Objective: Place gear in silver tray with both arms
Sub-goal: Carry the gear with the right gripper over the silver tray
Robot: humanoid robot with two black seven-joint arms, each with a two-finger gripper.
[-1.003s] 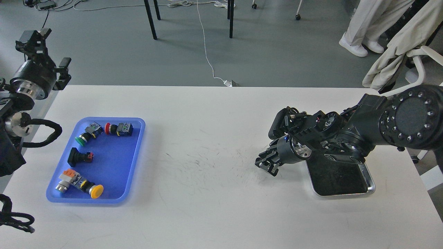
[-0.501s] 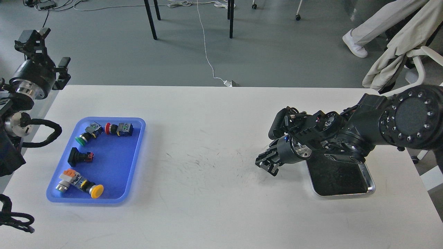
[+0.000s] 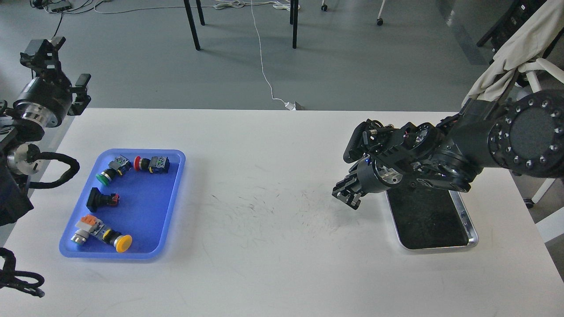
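The silver tray (image 3: 471, 229) lies at the right of the white table, a small dark round part on its dark bottom by my right arm; my right arm hides its far end. My right gripper (image 3: 346, 194) hangs just off the tray's far left corner, pointing down and left. Its dark fingers blur together and nothing shows in them. My left gripper (image 3: 61, 70) is raised past the table's far left corner, its fingers spread and empty. A small dark gear shows faintly in the silver tray. The only other loose parts are several push-button switches, among them a yellow-capped one (image 3: 119, 242) and a green-capped one (image 3: 105, 175).
The switches lie in a blue plastic tray (image 3: 172, 198) at the table's left. Scuff marks cover the table's middle (image 3: 264, 207). Chair legs, a white cable and a cloth-draped chair (image 3: 506, 57) stand beyond the far edge.
My right arm has risen and drawn slightly right, lifting its gripper off the table by the silver tray. The person's legs at the back right have left the view. The left arm barely moved.
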